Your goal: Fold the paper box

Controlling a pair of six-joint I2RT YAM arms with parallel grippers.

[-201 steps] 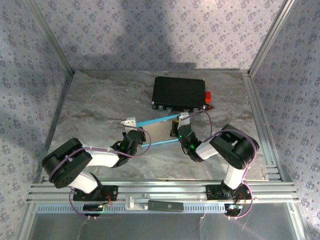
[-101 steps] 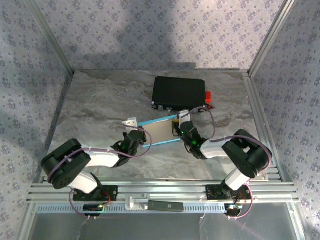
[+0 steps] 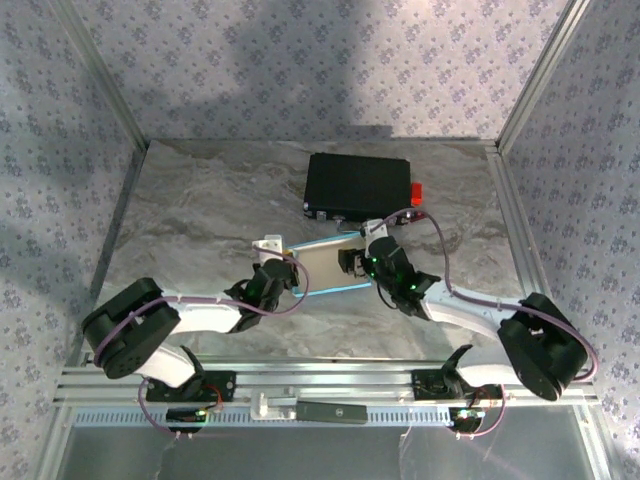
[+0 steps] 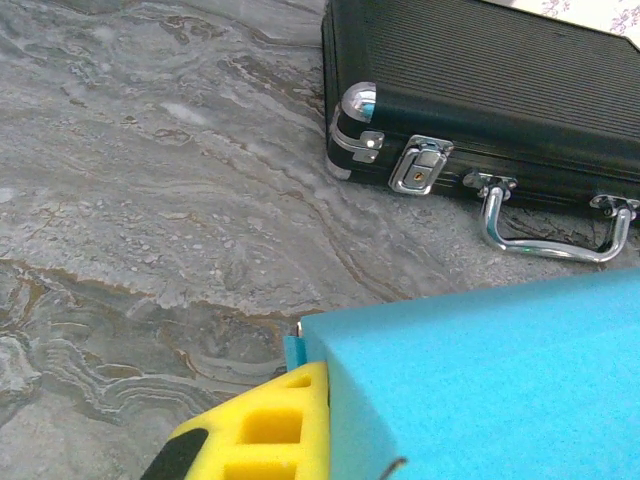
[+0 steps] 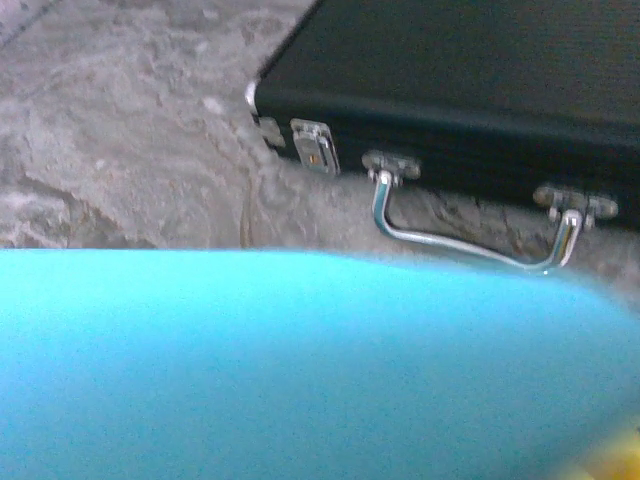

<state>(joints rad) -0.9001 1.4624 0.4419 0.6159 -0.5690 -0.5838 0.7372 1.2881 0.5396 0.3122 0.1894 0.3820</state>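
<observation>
The paper box (image 3: pixel 325 268) is an open box with raised cyan walls and a pale inside, lying on the marble table between the two arms. My left gripper (image 3: pixel 283 268) is shut on its left end. In the left wrist view a yellow fingertip (image 4: pixel 260 430) presses against the folded cyan edge of the box (image 4: pixel 480 390). My right gripper (image 3: pixel 355 262) hovers at the box's right end, open. The right wrist view has the cyan wall (image 5: pixel 300 370) across its lower half, and one yellow fingertip (image 5: pixel 625 462) shows far out at the bottom right corner.
A black hard case (image 3: pixel 358 187) with metal latches and a handle (image 4: pixel 550 235) lies just behind the box, with a small red object (image 3: pixel 416 192) at its right end. Bare marble table (image 3: pixel 200 210) stretches to the left. Metal frame posts line both sides.
The right gripper has opened and let go of the box's right end, and the right arm's elbow has swung out to the right. The left gripper still holds the box, which has shifted slightly right.
</observation>
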